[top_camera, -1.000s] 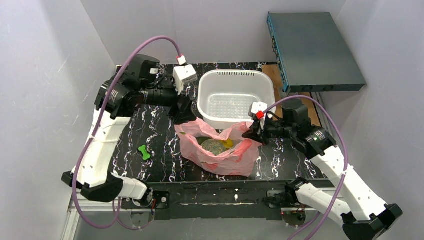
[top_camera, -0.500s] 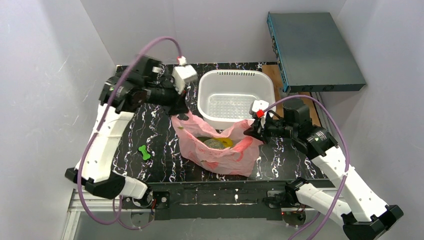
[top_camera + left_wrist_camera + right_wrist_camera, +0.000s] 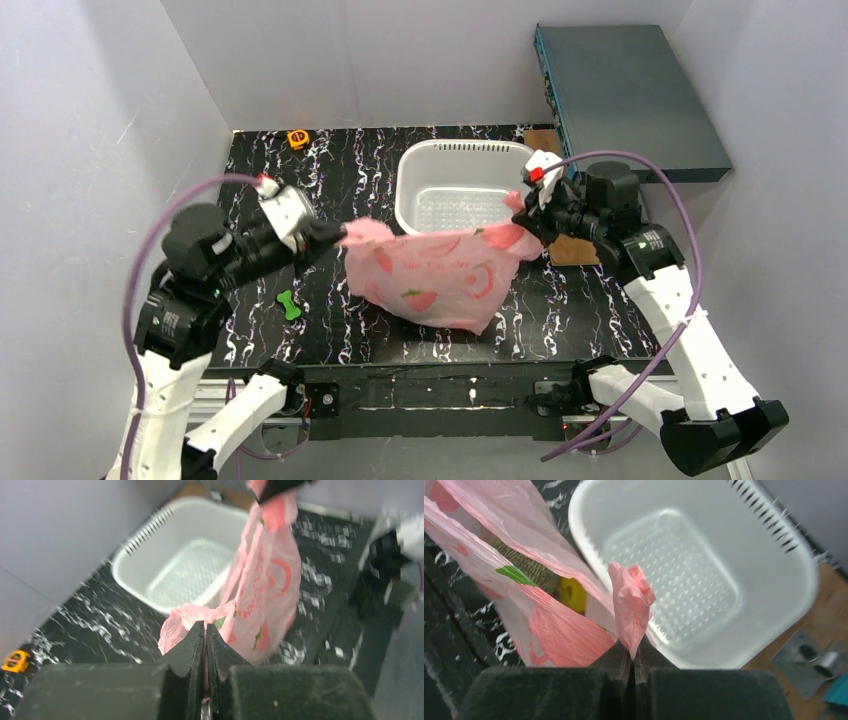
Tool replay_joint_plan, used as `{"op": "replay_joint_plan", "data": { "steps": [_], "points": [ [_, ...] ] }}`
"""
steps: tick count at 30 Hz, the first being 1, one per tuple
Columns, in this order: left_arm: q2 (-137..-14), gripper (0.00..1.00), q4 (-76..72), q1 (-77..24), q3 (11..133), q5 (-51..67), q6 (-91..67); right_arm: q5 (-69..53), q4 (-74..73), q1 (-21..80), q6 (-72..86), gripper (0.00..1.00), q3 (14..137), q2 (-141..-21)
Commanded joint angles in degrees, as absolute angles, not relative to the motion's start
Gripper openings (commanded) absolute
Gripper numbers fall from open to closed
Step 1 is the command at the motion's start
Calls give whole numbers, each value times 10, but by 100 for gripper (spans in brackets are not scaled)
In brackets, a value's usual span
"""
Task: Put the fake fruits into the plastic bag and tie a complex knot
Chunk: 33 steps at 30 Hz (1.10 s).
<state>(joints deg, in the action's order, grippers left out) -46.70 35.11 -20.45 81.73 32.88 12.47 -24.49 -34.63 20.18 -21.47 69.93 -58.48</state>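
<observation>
The pink plastic bag hangs stretched between both grippers above the table. My left gripper is shut on its left handle, and my right gripper is shut on its right handle. In the right wrist view the bag's mouth gapes a little, showing the netted melon and the yellow fruit inside. The avocado is hidden. In the left wrist view the bag runs from my pinched fingertips away to the other gripper.
The white perforated basket stands just behind the bag. A green bone toy lies at the front left, and an orange tape measure at the back left. A grey box sits at the back right.
My left gripper shut on the bag's left handle and pulled it forward and left. The right gripper rose and moved back with its handle, so the bag is lifted and drawn taut.
</observation>
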Motion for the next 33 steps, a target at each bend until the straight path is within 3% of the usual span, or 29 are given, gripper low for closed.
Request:
{"op": "replay_joint_plan", "data": {
  "steps": [1,10,16,19,25,33],
  "points": [
    [-372,0,503,-202,710,360,286,-187,-349,194,-226,1,613,-566],
    [-247,0,693,-202,539,342,512,-187,-310,194,-232,1,478,-545],
    [-226,0,719,-202,476,302,549,-186,-268,194,-247,1,441,-541],
    [-264,0,689,-202,513,306,480,-266,-299,194,-231,1,500,-529],
    [-409,0,662,-201,705,416,338,-406,-266,197,-186,1,602,-492],
    [-488,0,545,-202,804,444,215,-439,-243,248,-207,1,670,-543]
  ]
}}
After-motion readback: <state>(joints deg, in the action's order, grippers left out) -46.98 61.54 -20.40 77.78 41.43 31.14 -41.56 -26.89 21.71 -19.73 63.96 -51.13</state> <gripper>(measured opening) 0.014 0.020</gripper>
